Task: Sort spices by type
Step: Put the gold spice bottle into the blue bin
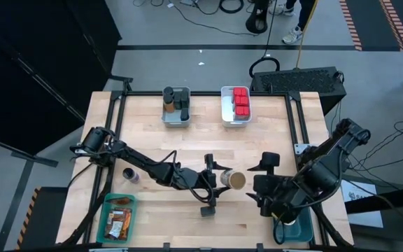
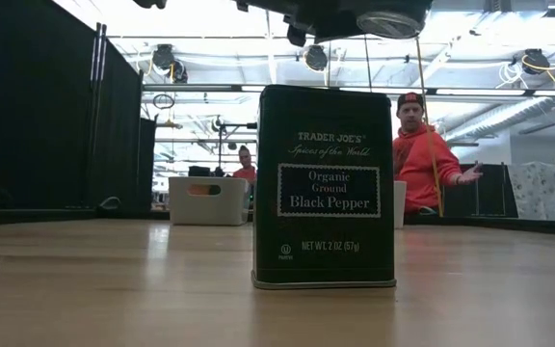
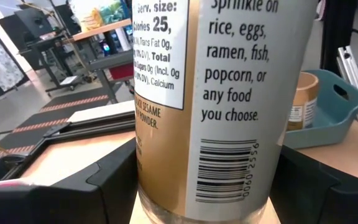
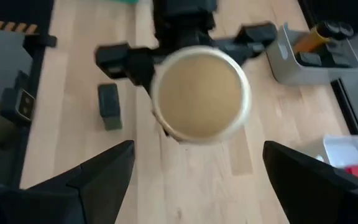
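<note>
A round tan-topped jar [image 1: 235, 180] hangs above the table's middle with my left gripper [image 1: 215, 179] shut on it. The right wrist view shows its tan top [image 4: 199, 93]. My right gripper [image 1: 263, 183] stands open just right of the jar, slanting down toward it and touching nothing. A dark green black-pepper tin [image 2: 324, 188] stands upright on its base on the table, just near of the jar. A dark jar [image 1: 130, 173] stands on the table to the left. My left gripper pinches the jar's round labelled wall [image 3: 148, 180] between its two fingers [image 3: 98, 186], one on each side. The fingers come about level from the table's left. The jar is lifted clear of the table, nearly upright, its tan top tipped a little toward the table's right.
A grey bin [image 1: 175, 115] with dark jars and a white bin [image 1: 224, 105] with red tins stand at the far edge. A teal bin [image 1: 105, 220] with packets sits near left. A blue bin [image 3: 347, 99] with a tan-topped jar sits near right. People show beyond the table.
</note>
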